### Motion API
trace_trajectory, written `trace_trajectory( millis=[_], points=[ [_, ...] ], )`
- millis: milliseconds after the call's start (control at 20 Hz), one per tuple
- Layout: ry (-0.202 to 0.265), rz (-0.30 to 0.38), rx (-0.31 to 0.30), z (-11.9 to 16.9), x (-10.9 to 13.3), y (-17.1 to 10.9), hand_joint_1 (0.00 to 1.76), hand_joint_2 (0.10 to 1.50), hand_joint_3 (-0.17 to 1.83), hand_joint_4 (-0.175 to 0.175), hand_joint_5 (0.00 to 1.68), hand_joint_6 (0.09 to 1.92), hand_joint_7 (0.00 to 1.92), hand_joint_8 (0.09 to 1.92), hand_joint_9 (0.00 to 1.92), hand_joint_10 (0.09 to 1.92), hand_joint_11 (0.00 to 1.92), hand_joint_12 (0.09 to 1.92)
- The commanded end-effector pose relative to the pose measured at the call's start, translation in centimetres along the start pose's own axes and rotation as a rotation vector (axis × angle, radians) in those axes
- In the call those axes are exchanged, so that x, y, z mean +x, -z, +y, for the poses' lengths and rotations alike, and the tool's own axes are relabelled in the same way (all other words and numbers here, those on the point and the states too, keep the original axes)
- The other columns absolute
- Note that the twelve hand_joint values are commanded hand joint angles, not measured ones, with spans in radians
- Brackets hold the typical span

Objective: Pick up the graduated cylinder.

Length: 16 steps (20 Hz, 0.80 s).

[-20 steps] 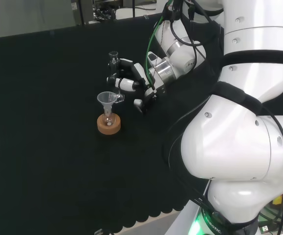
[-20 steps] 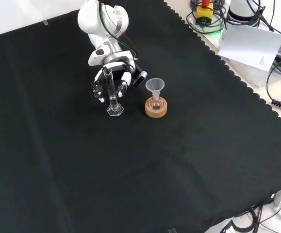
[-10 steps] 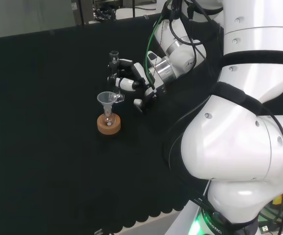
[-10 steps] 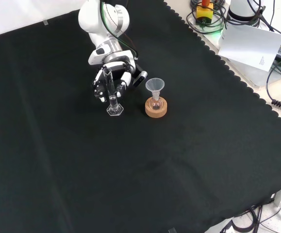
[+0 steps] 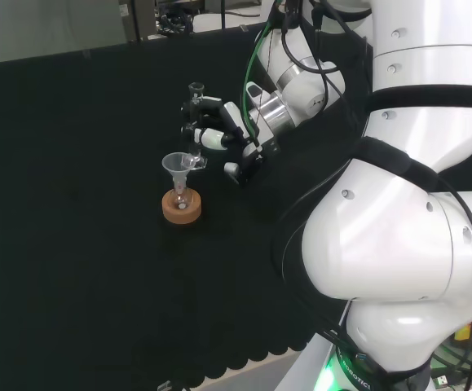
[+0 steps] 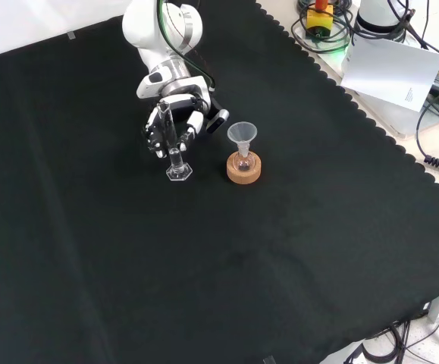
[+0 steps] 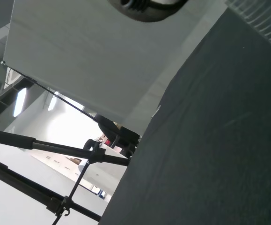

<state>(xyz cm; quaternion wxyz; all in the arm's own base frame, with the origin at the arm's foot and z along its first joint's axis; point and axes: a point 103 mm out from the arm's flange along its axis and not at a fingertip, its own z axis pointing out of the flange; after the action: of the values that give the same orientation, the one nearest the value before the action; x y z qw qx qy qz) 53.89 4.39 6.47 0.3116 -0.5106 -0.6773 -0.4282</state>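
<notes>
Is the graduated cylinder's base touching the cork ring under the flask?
Apart. The front view shows black cloth between the graduated cylinder base and the cork ring.

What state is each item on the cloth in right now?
Graduated cylinder: upright, the robot hand's fingers curled round its tube; whether its base has left the cloth, cannot tell.
Robot hand: shut on the cylinder.
Funnel: upright, seated in the small flask.
Small flask: upright on the cork ring.
Cork ring: flat on the cloth.
</notes>
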Motion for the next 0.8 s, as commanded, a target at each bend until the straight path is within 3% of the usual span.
trace_trajectory(
  millis=[50, 300, 400, 500, 800],
  points=[
    [-0.002, -0.028, 0.013, 0.08, 0.08, 0.24, 1.18, 0.97, 0.56, -0.034, 0.80, 0.63, 0.84, 0.69, 1.16, 0.25, 1.03, 0.89],
    [0.029, -0.105, 0.046, 0.36, 0.58, 0.54, 1.19, 0.97, 0.56, -0.043, 0.86, 0.60, 0.89, 0.67, 1.19, 0.23, 1.05, 0.87],
    [0.039, -0.131, 0.062, 0.44, 0.71, 0.60, 1.15, 1.08, 0.27, -0.129, 0.84, 1.00, 0.93, 0.64, 1.22, 0.21, 1.08, 0.86],
    [0.043, -0.142, 0.075, 0.43, 0.77, 0.68, 1.13, 1.16, 0.09, -0.164, 0.83, 1.16, 0.96, 0.62, 1.25, 0.18, 1.09, 0.86],
    [0.041, -0.161, 0.096, 0.45, 0.81, 0.64, 1.13, 1.18, 0.01, -0.175, 0.85, 1.20, 0.99, 0.61, 1.28, 0.17, 1.11, 0.86]
  ],
)
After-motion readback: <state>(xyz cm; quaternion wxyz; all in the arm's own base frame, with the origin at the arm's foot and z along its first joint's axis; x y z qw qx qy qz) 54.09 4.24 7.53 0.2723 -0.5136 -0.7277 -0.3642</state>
